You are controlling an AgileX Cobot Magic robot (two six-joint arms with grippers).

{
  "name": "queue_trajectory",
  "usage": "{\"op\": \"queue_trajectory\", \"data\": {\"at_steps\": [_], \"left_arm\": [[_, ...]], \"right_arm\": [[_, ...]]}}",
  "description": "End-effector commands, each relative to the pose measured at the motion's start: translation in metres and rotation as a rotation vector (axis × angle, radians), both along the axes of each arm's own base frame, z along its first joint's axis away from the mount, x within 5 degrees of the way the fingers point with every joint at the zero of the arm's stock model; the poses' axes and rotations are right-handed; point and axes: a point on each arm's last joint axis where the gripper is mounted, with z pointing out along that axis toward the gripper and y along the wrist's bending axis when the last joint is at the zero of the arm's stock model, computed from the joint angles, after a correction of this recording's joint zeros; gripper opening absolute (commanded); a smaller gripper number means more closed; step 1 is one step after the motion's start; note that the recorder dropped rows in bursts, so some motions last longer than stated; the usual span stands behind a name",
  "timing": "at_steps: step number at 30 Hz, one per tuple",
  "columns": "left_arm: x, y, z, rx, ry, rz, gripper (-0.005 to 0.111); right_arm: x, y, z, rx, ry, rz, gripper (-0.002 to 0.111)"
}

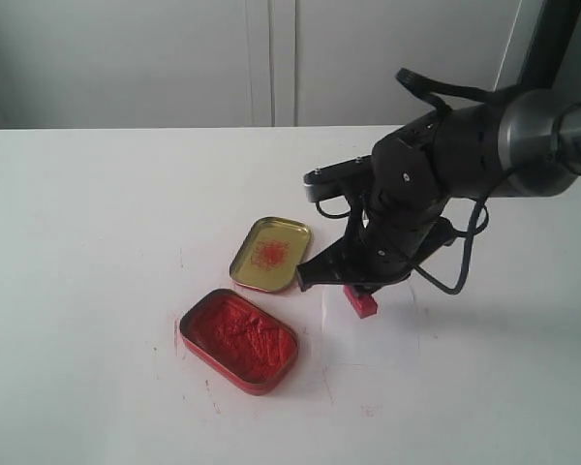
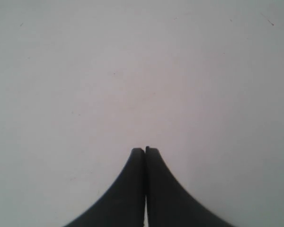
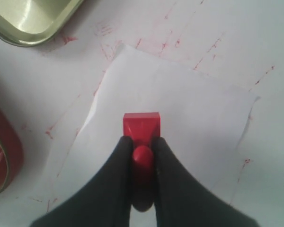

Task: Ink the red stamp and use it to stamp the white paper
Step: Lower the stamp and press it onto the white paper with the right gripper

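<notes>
On the white counter [image 1: 97, 213], all positions are given from the white paper [image 3: 189, 109]. The red ink tin [image 1: 239, 340], open and full of lumpy paste, lies near the paper's left edge in the exterior view. The gold lid [image 1: 270, 254] lies just beyond the paper's far left corner. The red stamp [image 3: 141, 125] is over the paper's middle, base down; whether it touches the sheet cannot be told. The right hand [image 3: 142, 144] grips the stamp's knob between both fingers. The left hand [image 2: 145, 151] is closed on nothing, above bare counter with no paper in its view.

The step appears to be the press. Lower the stamp straight, seat the base flat and load it evenly. Lift vertically, since the light sheet may cling and smear.
</notes>
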Motion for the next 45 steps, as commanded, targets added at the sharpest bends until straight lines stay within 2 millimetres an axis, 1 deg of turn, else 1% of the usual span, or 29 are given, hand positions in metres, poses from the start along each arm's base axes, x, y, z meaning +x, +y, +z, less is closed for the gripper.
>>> {"op": "queue_trajectory", "data": {"at_steps": [1,8,16,20,30,32,36,38,41,45], "left_arm": [[0.0,-0.001,-0.002,-0.006,0.003,-0.008,0.0],[0.0,-0.001,-0.002,-0.006,0.003,-0.008,0.0],[0.0,-0.001,-0.002,-0.006,0.003,-0.008,0.0],[0.0,-0.001,-0.002,-0.006,0.003,-0.008,0.0],[0.0,-0.001,-0.002,-0.006,0.003,-0.008,0.0],[0.0,-0.001,-0.002,-0.006,0.003,-0.008,0.0],[0.0,-0.001,-0.002,-0.006,0.003,-0.008,0.0],[0.0,-0.001,-0.002,-0.006,0.003,-0.008,0.0],[0.0,-0.001,-0.002,-0.006,0.003,-0.008,0.0],[0.0,-0.001,-0.002,-0.006,0.003,-0.008,0.0]], "right_arm": [[0.0,-0.001,-0.002,-0.018,0.007,0.004,0.0],[-0.002,-0.003,-0.003,-0.036,0.031,0.003,0.0],[0.0,-0.003,-0.002,-0.025,0.016,0.001,0.0],[0.005,-0.01,-0.002,-0.008,0.007,-0.031,0.0],[0.005,-0.009,-0.003,0.005,0.016,-0.041,0.0],[0.008,-0.008,-0.016,-0.002,0.036,-0.043,0.0],[0.01,-0.005,-0.049,-0.043,0.106,-0.044,0.0],[0.008,-0.007,-0.061,-0.074,0.152,-0.046,0.0],[0.006,-0.008,-0.066,-0.083,0.167,-0.046,0.0],[-0.008,-0.015,-0.082,-0.091,0.186,-0.04,0.0]]}}
